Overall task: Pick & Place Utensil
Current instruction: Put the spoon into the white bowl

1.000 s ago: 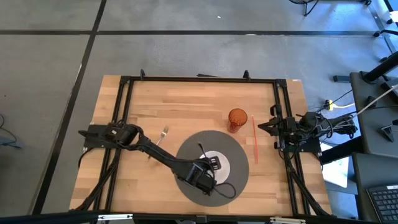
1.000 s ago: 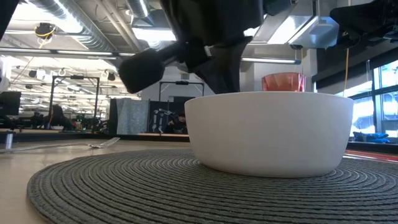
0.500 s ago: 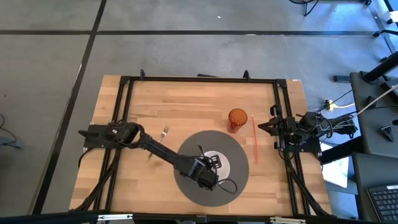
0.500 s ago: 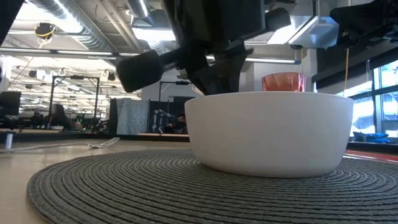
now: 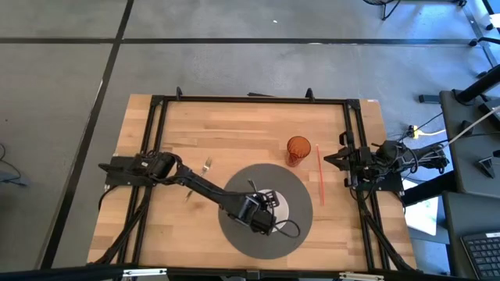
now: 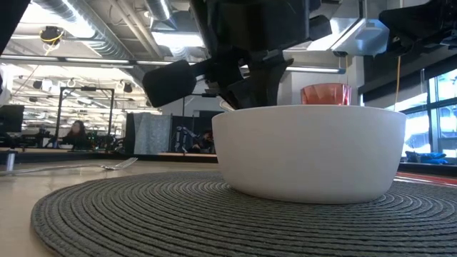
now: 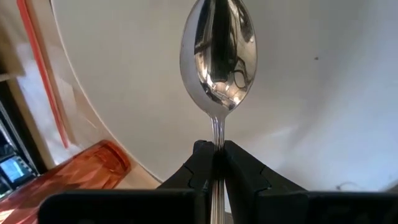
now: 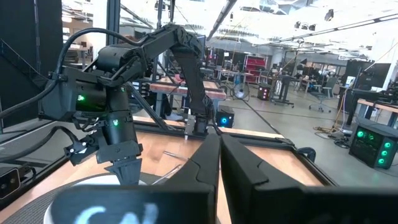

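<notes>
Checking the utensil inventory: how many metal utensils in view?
2. A silver metal spoon held by the left gripper over the white bowl; a silver metal fork on the wooden table. None seem hidden.

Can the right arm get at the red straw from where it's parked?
Probably yes. The red straw lies bare on the wood just in front of the right gripper, with nothing between them; the left gripper, holding the spoon, is over the bowl.
</notes>
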### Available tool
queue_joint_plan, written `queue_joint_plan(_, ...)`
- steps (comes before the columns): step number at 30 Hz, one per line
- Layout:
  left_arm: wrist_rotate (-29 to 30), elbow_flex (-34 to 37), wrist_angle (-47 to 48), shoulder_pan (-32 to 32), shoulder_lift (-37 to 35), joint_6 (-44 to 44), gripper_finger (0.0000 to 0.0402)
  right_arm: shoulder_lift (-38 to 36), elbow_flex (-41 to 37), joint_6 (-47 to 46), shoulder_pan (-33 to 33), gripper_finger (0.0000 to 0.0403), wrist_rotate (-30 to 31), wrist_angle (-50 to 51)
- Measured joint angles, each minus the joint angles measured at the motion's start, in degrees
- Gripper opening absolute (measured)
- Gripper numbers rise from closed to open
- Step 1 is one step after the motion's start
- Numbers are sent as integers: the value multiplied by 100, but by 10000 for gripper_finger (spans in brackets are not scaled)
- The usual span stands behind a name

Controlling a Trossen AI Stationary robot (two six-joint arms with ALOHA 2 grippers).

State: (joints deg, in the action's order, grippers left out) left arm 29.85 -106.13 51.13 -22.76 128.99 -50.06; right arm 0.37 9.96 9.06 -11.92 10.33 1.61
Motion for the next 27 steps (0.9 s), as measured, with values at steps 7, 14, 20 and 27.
queue_joint_plan(7, -197, 0, 2, 0, -2, 131, 28, 0, 0, 0, 1, 16, 2, -1)
queue_joint_plan(14, -64, 2, 7, -4, -2, 151, 28, 0, 0, 0, 1, 16, 2, 0)
queue_joint_plan(20, -30, 4, 13, -17, -2, 258, 29, 0, -1, 0, 1, 16, 2, 0)
queue_joint_plan(27, 157, 4, 256, -53, -4, 328, 29, 1, -1, 0, 1, 16, 2, 2)
